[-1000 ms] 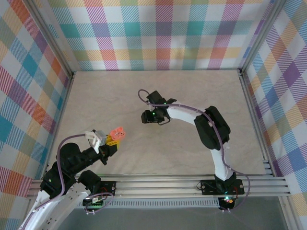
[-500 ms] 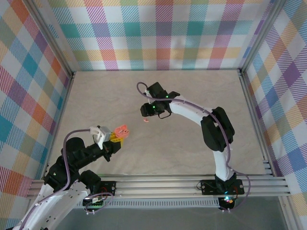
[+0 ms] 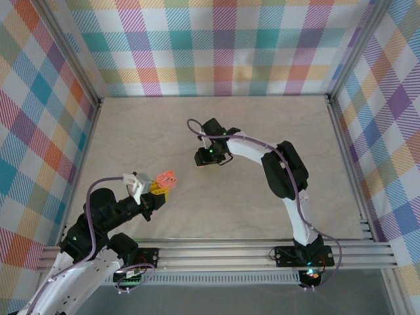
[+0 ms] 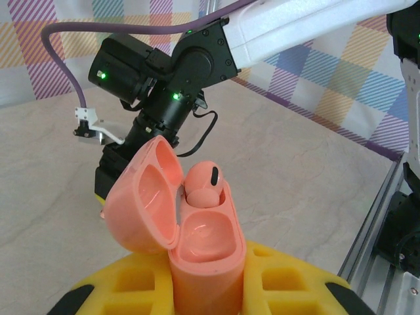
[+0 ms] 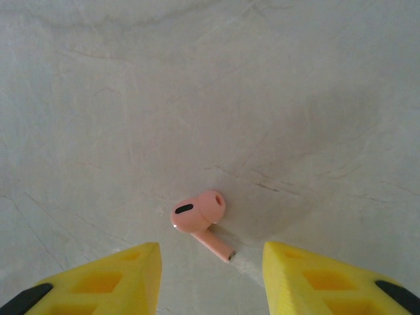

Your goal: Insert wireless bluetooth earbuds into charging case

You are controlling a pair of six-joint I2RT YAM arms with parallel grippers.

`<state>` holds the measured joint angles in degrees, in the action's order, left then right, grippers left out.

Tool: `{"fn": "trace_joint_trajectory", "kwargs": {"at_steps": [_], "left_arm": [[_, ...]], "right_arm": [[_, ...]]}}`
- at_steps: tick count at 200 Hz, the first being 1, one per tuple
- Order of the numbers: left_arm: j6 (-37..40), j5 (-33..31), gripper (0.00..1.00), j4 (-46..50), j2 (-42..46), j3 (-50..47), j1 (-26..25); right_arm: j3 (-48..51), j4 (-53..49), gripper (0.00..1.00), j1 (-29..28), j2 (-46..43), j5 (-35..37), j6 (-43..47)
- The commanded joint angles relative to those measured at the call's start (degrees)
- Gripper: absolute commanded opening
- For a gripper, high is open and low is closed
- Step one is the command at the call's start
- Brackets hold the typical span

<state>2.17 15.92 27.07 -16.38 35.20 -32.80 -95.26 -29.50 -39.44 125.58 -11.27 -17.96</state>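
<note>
Where my left pincer [image 4: 209, 292] clenches the salmon charging case [image 4: 207, 262], the lid [image 4: 141, 203] stands open and one pink earbud [image 4: 205, 186] sits in a well; the case's base is hidden between my cropped yellow pads [image 4: 289, 292]. My right pincer [image 5: 210, 266], released, straddles the second pink earbud [image 5: 199, 214], which lies untouched on the table [image 5: 197, 79]; my fingertips [image 5: 111, 275] are cut off.

Glossy plastic case [image 4: 205, 269], matt table [image 5: 197, 79] (stone-veined)

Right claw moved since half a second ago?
Yes. In the top view the right claw has shifted slightly toward the front rail, now over the pink earbud.
</note>
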Motion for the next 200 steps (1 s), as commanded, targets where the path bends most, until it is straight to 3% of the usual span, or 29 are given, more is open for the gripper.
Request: {"fn": "trace_joint_trajectory", "kwargs": {"at_steps": [1, 91, 200], "left_arm": [[-0.42, 0.21, 0.1, -0.09, 0.82, 1.1, 0.62], [-0.32, -0.63, 0.1, 1.59, 2.8, 1.36, 0.63], [-0.24, -0.9, 0.11, 2.46, 3.8, 1.71, 0.67]], "right_arm": [[1.19, 1.56, 0.44, -0.61, 1.22, -3.3, -1.57], [4.54, 5.11, 0.43, -2.86, 0.56, -6.99, -6.52], [0.41, 1.39, 0.42, -6.0, 0.41, -6.12, -7.08]]}}
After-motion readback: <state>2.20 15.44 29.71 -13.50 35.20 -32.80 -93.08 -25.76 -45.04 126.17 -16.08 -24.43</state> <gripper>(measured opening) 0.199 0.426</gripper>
